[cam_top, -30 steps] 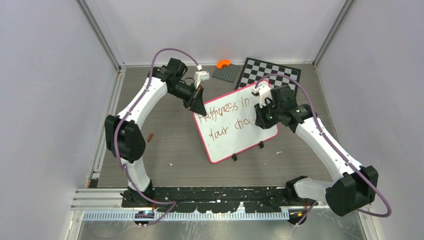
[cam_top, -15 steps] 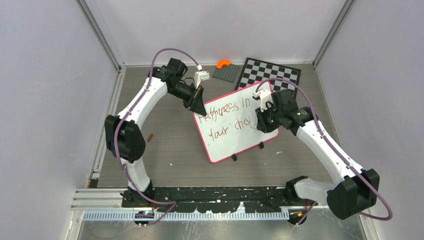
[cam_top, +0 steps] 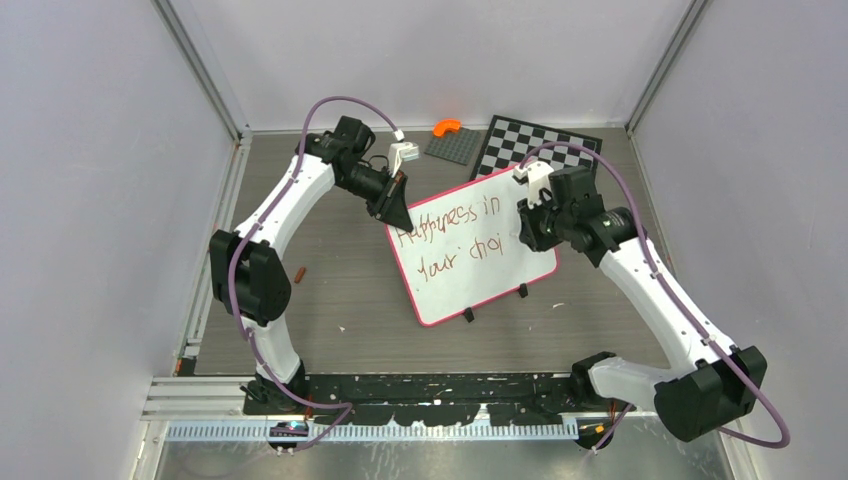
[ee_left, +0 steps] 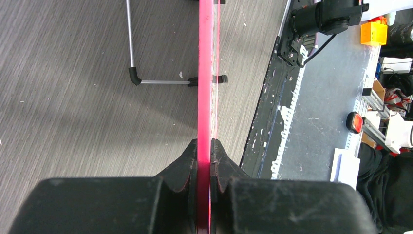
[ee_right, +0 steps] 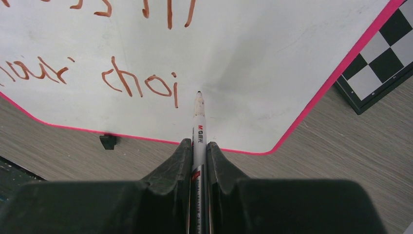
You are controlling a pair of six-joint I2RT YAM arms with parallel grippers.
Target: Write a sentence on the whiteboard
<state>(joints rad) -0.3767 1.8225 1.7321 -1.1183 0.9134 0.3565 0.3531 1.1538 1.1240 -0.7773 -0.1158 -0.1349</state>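
Right gripper [ee_right: 199, 146] pinches a slim white plastic marker [ee_right: 198, 122], tip at the glossy, pink-framed, round-cornered whiteboard [ee_right: 253, 73] on the grey woodgrain table [cam_top: 330, 280], beside its red-brown handwritten sentence [ee_right: 141, 85] ending "choi". The left gripper [ee_left: 205, 146] clamps the frame's edge.

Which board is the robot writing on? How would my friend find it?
Look at the middle of the grey table. The whiteboard sits there, nearer the robot than the chessboard. Only it is white with a pink rim and red-brown handwriting.

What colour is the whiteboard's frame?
Bright pink-red; the whiteboard frame shows best in the left wrist view.
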